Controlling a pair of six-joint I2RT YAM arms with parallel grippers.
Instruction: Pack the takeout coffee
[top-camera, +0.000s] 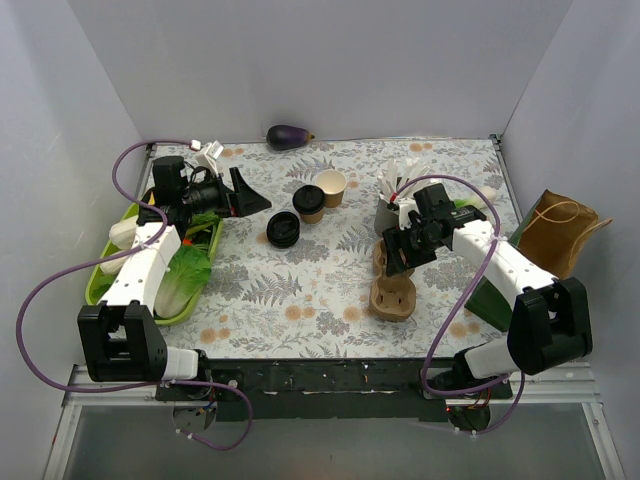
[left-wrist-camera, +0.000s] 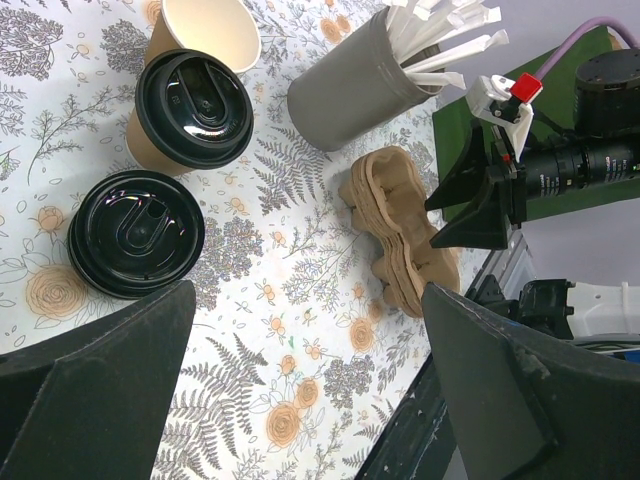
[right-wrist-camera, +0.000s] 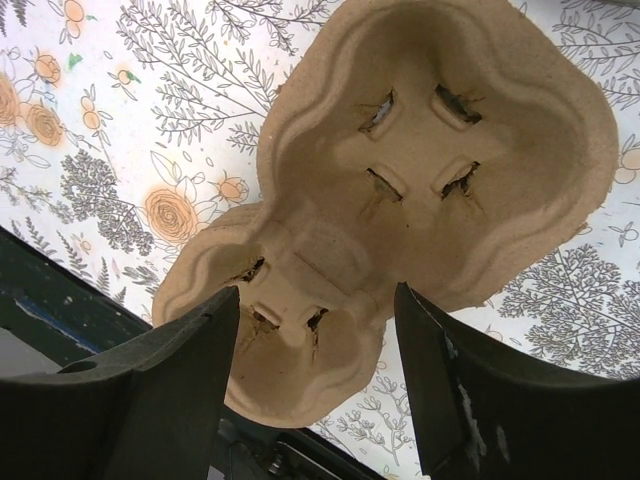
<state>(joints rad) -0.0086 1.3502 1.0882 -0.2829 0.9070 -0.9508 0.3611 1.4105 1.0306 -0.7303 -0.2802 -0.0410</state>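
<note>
Nearest, the pulp carrier stack (right-wrist-camera: 440, 150) lay on the floral surface (top-camera: 300, 300). The right gripper (right-wrist-camera: 318, 300) was poised directly above it, fingers apart and holding nothing. Beyond the carriers and to their left stood the takeout coffee (top-camera: 309, 203), lidded, just behind the loose lid stack (top-camera: 283, 231). Further left of the carriers, the left gripper (left-wrist-camera: 308, 300) was spread wide and empty.

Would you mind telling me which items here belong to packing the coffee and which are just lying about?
For the job: lidded coffee cup; pulp cup carriers, likely, since the right gripper hangs open over them.
Lying about: unlidded cup; stack of loose lids; straw holder; aubergine.
</note>
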